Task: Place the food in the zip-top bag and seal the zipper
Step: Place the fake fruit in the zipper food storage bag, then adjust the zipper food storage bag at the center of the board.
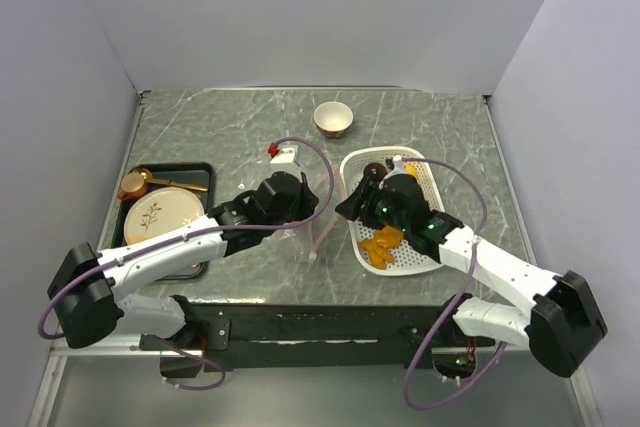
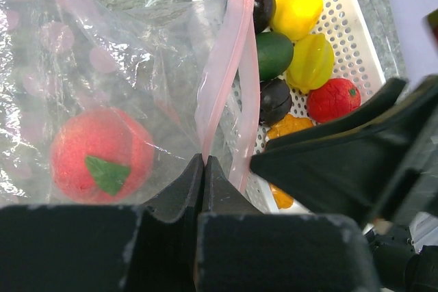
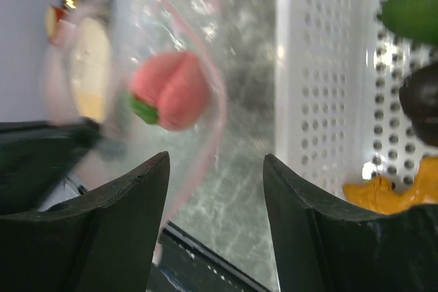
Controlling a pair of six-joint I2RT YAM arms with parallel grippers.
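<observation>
The clear zip-top bag [image 2: 123, 66] lies left of the white basket [image 2: 356, 32], with a pink peach [image 2: 99, 155] inside it. My left gripper [image 2: 204, 158] is shut on the bag's edge at the pale pink zipper [image 2: 229, 73], whose mouth gapes open. My right gripper [image 3: 215, 169] is open and empty, well above the table between the bag's mouth and the basket [image 3: 321, 66]. The peach [image 3: 171, 90] shows beyond it. In the basket lie yellow [image 2: 298, 8], green [image 2: 274, 54], dark brown [image 2: 275, 99], red [image 2: 333, 99] and orange [image 2: 289, 126] pieces.
A black tray [image 1: 200, 169] at the left holds a cream plate [image 1: 160, 215] and a gold cup [image 1: 133, 185]. A small bowl [image 1: 333, 119] stands at the back. The table's front edge runs well in front of both grippers.
</observation>
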